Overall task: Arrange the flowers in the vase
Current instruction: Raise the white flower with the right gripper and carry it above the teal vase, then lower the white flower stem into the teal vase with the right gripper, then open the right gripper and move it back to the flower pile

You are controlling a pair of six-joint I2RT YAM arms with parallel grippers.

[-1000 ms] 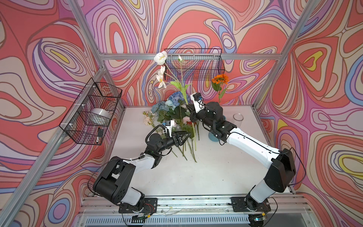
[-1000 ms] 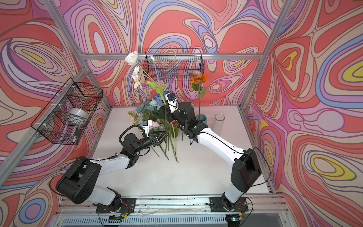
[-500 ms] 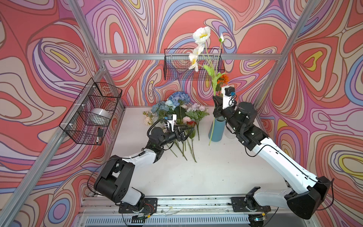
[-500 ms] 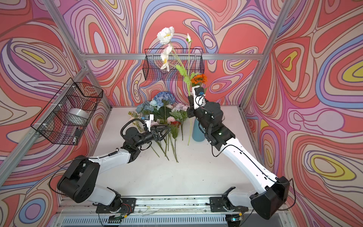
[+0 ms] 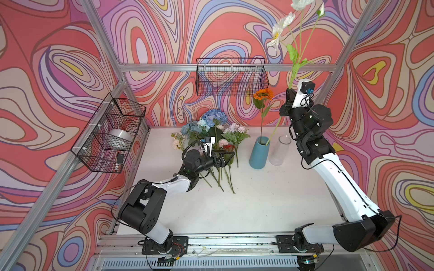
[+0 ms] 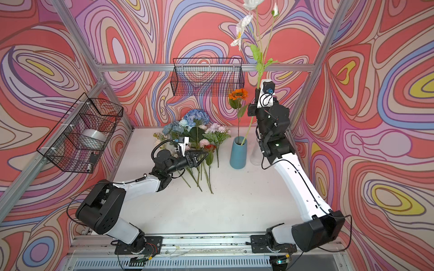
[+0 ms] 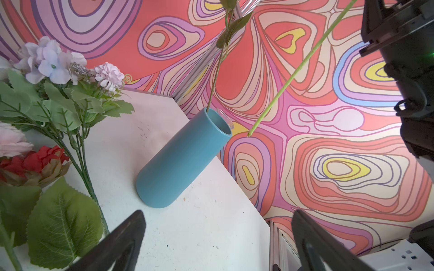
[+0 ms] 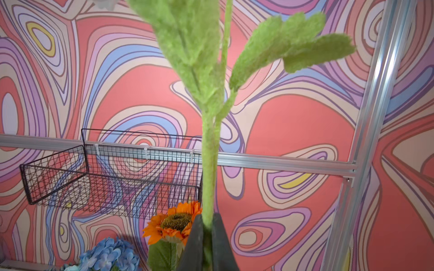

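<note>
One blue vase held one sunflower; perhaps six loose flowers lay nearby. The right claw clenched one white-bloomed stem; the left claw gaped, empty.

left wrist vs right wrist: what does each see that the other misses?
Left wrist only: blue vase, table, lilac blossoms, the open left gripper, and the lower end of the pale green stem, near the vase mouth. Right wrist only: wire basket, sunflower head, right gripper shut on that stem. Both: the stem, patterned wall.
</note>
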